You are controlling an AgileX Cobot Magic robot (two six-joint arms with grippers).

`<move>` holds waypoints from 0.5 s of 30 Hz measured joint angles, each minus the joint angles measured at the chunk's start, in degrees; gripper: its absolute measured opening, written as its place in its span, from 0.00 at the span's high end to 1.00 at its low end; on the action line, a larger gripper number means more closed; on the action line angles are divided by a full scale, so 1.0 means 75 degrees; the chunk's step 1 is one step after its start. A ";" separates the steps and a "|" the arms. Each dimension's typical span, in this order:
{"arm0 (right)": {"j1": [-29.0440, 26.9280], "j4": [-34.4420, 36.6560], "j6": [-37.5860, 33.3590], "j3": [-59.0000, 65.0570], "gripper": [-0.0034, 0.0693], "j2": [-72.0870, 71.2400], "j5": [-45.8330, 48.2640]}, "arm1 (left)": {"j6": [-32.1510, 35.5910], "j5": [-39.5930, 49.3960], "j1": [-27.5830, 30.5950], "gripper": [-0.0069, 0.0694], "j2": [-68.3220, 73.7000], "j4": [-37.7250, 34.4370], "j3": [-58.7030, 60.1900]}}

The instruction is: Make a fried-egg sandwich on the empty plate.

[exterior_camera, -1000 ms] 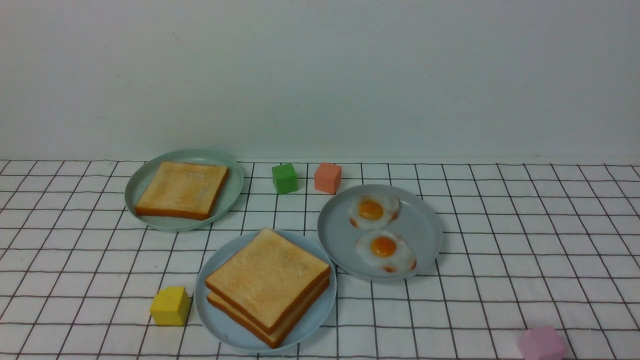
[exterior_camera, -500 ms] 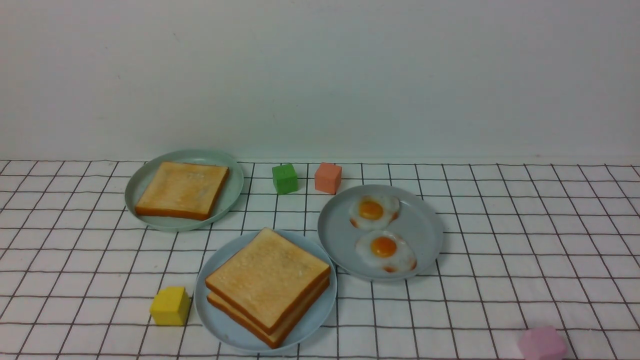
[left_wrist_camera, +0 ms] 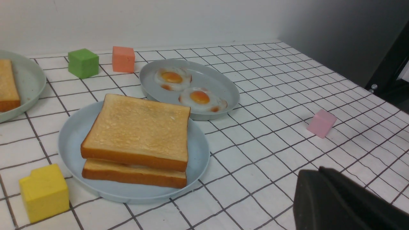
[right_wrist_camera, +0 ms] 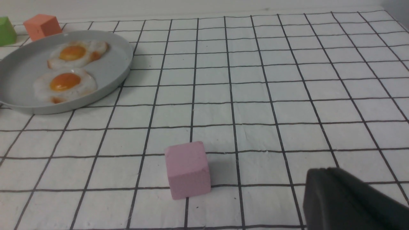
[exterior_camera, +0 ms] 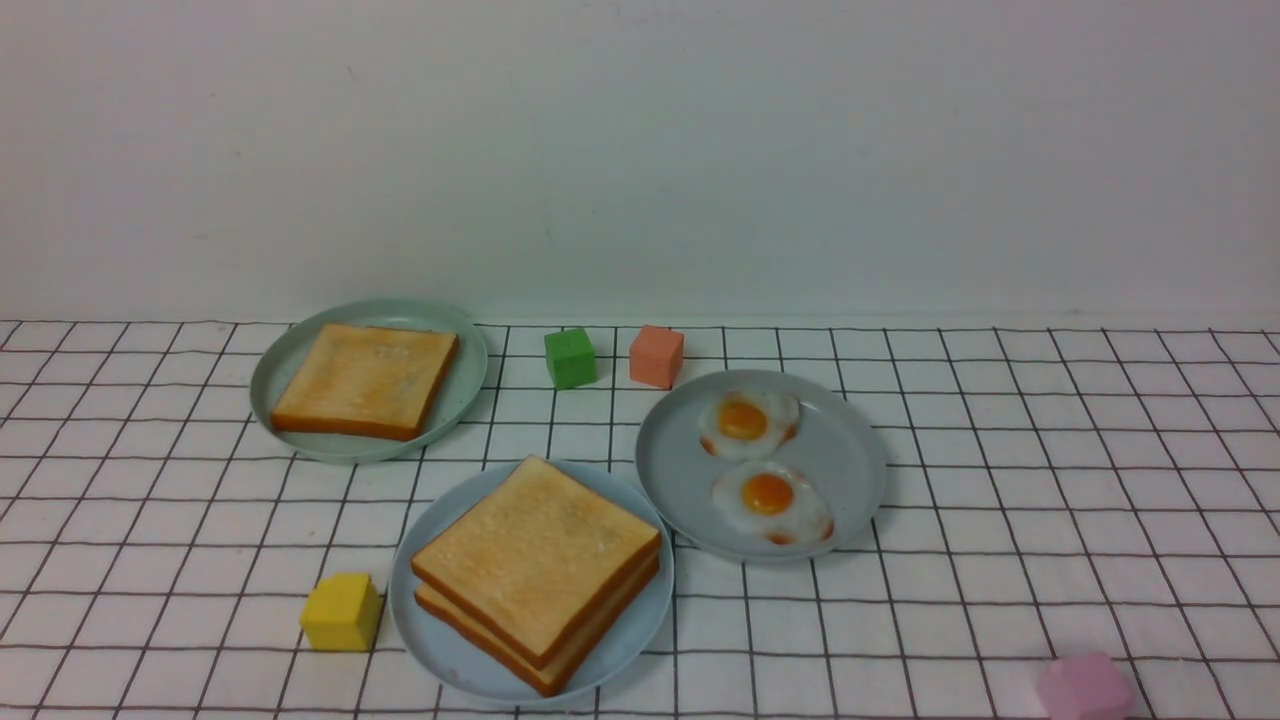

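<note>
Fingers of the left gripper [left_wrist_camera: 338,201] were pressed together on nothing, and so were those of the right gripper [right_wrist_camera: 348,201]. Over the last second nothing on the table had moved. The blue plate [exterior_camera: 440,640] lay ahead of the left fingers, well apart, and the grey plate [exterior_camera: 850,450] lay beyond it. The sandwich [exterior_camera: 535,570] sat stacked on the blue plate, its filling barely visible. Two eggs [exterior_camera: 768,500] remained on the grey plate. The task looked finished.

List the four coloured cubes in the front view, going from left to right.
yellow cube → green cube → salmon cube → pink cube, which the bottom edge of the picture partly cuts off.
</note>
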 joint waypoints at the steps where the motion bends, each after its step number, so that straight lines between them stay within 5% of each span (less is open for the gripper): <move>1: 0.0000 0.0000 0.0000 0.0000 0.96 0.0000 0.0000 | 0.0000 0.0000 0.0000 0.89 0.0000 0.0000 0.0000; 5: 0.0000 0.0000 0.0000 0.0000 0.96 0.0000 0.0000 | -0.0130 -0.0302 0.0644 0.89 -0.0100 0.0419 0.0083; 9: 0.0000 0.0000 0.0000 0.0000 0.96 0.0000 0.0000 | -0.0402 -0.0447 0.2162 0.89 -0.0560 0.0699 0.0096; 10: 0.0000 0.0000 0.0000 0.0000 0.96 0.0000 0.0000 | -0.0453 -0.0281 0.3028 0.89 -0.0809 0.0753 0.0096; 15: 0.0000 0.0000 0.0000 0.0000 0.96 -0.0006 0.0001 | -0.0529 0.0423 0.4459 0.89 -0.0887 0.0790 0.0452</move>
